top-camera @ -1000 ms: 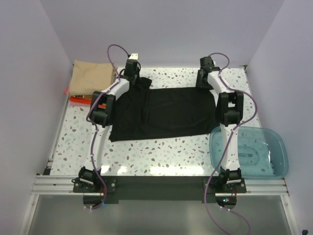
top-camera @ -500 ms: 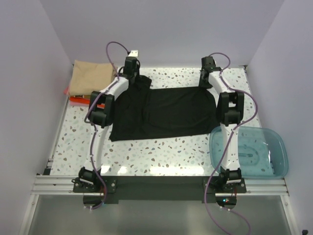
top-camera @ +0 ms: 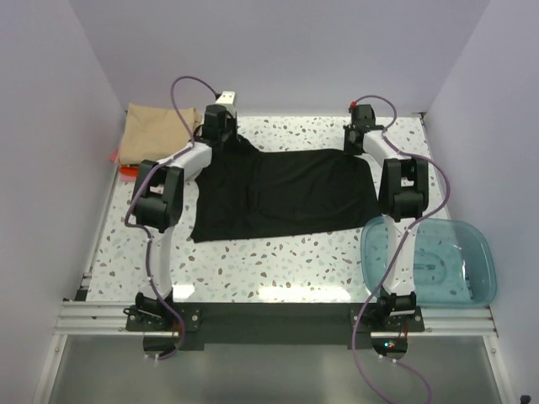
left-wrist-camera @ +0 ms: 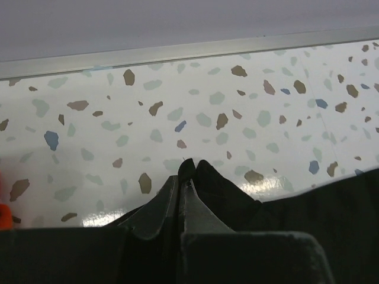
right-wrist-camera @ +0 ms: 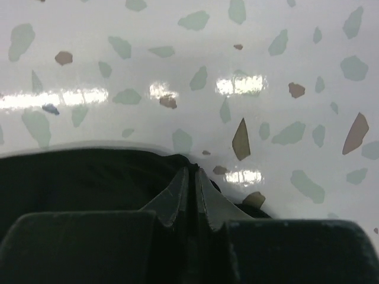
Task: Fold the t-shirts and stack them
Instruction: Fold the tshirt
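A white speckled table (top-camera: pixel 278 261) sits between pale purple walls (top-camera: pixel 50 126). A big black cloth t-shirt (top-camera: pixel 286 194) lies spread flat in the middle of it. A see-through teal plastic bowl (top-camera: pixel 455 261) sits at the near right edge. A folded tan cloth t-shirt (top-camera: pixel 156 133) rests in the far left corner. A thin red-orange cloth t-shirt (top-camera: pixel 126 171) peeks out at its near side. The left gripper (left-wrist-camera: pixel 185 179) pinches the black shirt's far left edge, its fingers tight together. The right gripper (right-wrist-camera: pixel 190 173) pinches the far right corner the same way.

A speckled terrazzo counter (top-camera: pixel 278 252) lies between pale lilac walls (top-camera: pixel 50 126). At its near right corner sits a translucent teal bowl (top-camera: pixel 473 241), reaching past the right edge. A metal rail (top-camera: pixel 278 317) lines the near side.
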Controlling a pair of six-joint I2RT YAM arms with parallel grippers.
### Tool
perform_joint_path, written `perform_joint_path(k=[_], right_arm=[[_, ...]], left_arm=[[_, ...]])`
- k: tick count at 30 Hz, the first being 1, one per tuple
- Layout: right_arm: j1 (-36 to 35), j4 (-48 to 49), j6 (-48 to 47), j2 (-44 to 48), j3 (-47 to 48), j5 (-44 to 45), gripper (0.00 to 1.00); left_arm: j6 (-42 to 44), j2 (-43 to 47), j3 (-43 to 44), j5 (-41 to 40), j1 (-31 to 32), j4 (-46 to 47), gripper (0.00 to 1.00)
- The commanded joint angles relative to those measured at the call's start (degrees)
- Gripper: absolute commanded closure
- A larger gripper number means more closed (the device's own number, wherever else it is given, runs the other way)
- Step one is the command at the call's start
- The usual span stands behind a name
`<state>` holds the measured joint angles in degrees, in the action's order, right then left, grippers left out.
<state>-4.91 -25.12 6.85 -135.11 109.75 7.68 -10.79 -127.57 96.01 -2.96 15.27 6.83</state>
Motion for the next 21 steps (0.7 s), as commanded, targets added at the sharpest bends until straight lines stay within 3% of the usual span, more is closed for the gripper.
perform_joint_path(k=[1,6,21], right_arm=[[0.07,6.31,-2.72,7.83,-6.37,-4.6,0.95],[0.07,9.83,-4.48,12.32,-12.18,-6.45,0.94],[0.07,11.59,-5.97,20.85,-22.64,-3.73,0.92]], left_arm=[[1.38,7.15,-7.21,4.98,-0.41,9.6,1.0],[0.5,15.32,-20.12,6.3,-0.15,14.42,1.0],[-5.56,34.04,-46.42,3.67,2.31,19.1,1.0]])
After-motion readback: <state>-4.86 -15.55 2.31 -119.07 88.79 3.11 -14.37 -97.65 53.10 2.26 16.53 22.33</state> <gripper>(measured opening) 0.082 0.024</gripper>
